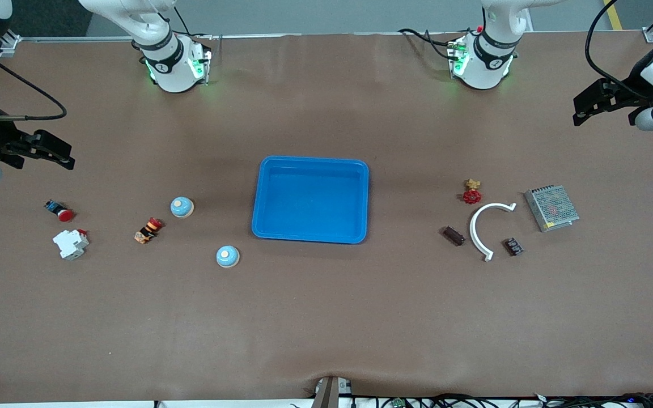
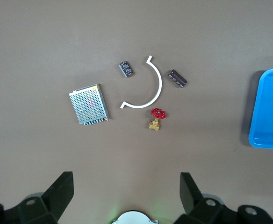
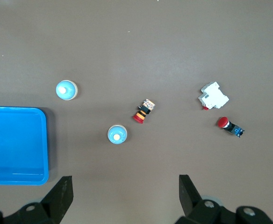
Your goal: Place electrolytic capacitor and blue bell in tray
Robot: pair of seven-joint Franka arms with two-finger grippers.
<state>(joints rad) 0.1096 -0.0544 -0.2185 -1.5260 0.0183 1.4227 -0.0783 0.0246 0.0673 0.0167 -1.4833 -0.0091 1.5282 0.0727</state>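
Note:
The bright-blue tray (image 1: 310, 199) lies empty at the table's middle; its edge shows in the left wrist view (image 2: 269, 109) and the right wrist view (image 3: 15, 144). Two blue bells sit toward the right arm's end: one (image 1: 181, 207) (image 3: 117, 135) farther from the front camera, one (image 1: 227, 256) (image 3: 66, 90) nearer. The dark cylindrical electrolytic capacitor (image 1: 454, 236) (image 2: 177, 78) lies toward the left arm's end, beside a white arc. My left gripper (image 1: 579, 111) (image 2: 125, 179) hovers open over that end of the table. My right gripper (image 1: 68, 157) (image 3: 125, 182) hovers open over the other end. Both hold nothing.
By the capacitor lie a white curved piece (image 1: 485, 226), a red-handled brass valve (image 1: 472, 192), a small black component (image 1: 513, 246) and a metal mesh box (image 1: 551, 208). By the bells lie an orange-and-red switch (image 1: 148, 229), a white breaker (image 1: 70, 243) and a red push button (image 1: 60, 211).

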